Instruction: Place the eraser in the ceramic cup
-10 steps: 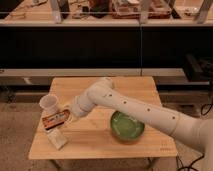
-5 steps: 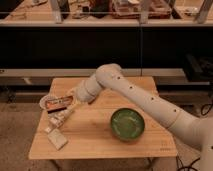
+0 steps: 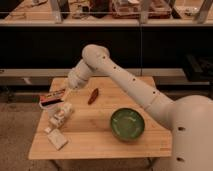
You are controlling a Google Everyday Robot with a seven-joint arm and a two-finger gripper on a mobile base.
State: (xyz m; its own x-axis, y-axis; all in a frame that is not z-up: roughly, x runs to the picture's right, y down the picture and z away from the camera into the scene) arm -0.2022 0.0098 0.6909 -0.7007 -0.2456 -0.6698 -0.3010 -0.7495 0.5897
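Eraser (image 3: 53, 95), likely a light, stiff bar, hangs flat over the cup (image 3: 44, 104) at the worktop's (image 3: 95, 142) edge. Claw (image 3: 65, 91) pinches one end; the narrow long sides probably offer the surest hold.

Warm, fairly dim light, seemingly from above, tints the wooden table (image 3: 97, 146) and white arm (image 3: 125, 75) yellowish, the shelves (image 3: 45, 47) behind sink into near-black, and the whole view is soft, blurring the gripper (image 3: 64, 92) clamped on the eraser (image 3: 52, 95) at the table's left edge.

The end effector (image 3: 67, 91) grips the eraser (image 3: 51, 95) just above the ceramic cup (image 3: 45, 104) at the table's (image 3: 100, 146) edge.
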